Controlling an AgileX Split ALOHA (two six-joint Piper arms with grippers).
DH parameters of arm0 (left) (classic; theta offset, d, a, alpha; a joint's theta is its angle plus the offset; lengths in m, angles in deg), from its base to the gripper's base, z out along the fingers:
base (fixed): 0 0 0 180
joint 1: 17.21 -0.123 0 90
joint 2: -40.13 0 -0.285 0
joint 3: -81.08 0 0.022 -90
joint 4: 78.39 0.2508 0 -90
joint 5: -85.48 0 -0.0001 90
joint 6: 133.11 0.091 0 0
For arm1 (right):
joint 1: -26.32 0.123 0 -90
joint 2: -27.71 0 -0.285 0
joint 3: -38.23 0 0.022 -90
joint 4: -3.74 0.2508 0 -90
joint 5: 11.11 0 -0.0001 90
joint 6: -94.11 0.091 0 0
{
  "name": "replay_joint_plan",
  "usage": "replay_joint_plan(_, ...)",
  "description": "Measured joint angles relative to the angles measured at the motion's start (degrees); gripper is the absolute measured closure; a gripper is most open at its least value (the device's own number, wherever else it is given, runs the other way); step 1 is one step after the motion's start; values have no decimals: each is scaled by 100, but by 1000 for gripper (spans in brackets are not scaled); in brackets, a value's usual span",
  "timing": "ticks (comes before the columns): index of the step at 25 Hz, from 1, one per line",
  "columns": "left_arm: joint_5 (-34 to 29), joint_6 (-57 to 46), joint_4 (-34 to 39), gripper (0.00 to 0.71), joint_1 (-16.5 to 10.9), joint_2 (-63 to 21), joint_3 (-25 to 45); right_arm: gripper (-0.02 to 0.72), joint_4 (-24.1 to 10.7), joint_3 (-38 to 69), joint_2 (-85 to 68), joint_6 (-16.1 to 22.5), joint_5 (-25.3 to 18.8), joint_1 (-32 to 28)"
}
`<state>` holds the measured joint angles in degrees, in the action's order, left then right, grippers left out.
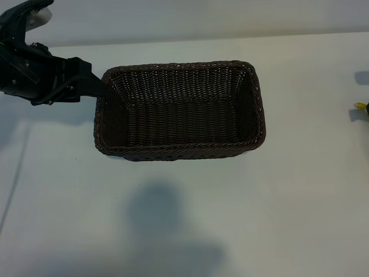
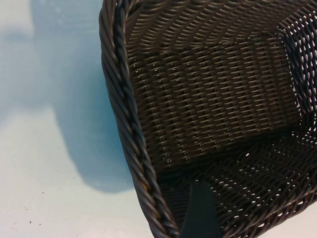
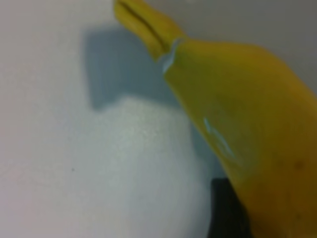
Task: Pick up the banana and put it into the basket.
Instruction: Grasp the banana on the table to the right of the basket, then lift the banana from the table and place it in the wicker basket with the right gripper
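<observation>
Exterior view: the left gripper (image 1: 95, 86) sits at the short end of the basket (image 1: 180, 151), its dark fingers reaching the rim there and standing wide. The basket, dark brown wicker, lies with its long axis running straight away from that gripper across the white table (image 1: 184, 219). At the far edge on the right arm's side only a scrap of yellow (image 1: 361, 106) shows, well apart from the basket.

Left wrist view: one dark fingertip (image 2: 200, 213) rests just inside the basket (image 2: 208, 109), close to the braided rim.

Right wrist view: the banana (image 3: 247, 124) fills the right side of the frame, touching a dark finger (image 3: 225, 210); the right gripper's jaws have it between them. Its stem points away from the gripper, along its long axis. No writing is readable anywhere.
</observation>
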<state>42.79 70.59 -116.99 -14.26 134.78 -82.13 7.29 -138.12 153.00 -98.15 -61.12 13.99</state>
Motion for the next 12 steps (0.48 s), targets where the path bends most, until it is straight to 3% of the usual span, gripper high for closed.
replay_joint_plan(12,-11,0,5,117,0,0,0,272,288,-125,-495,-42,-433,11)
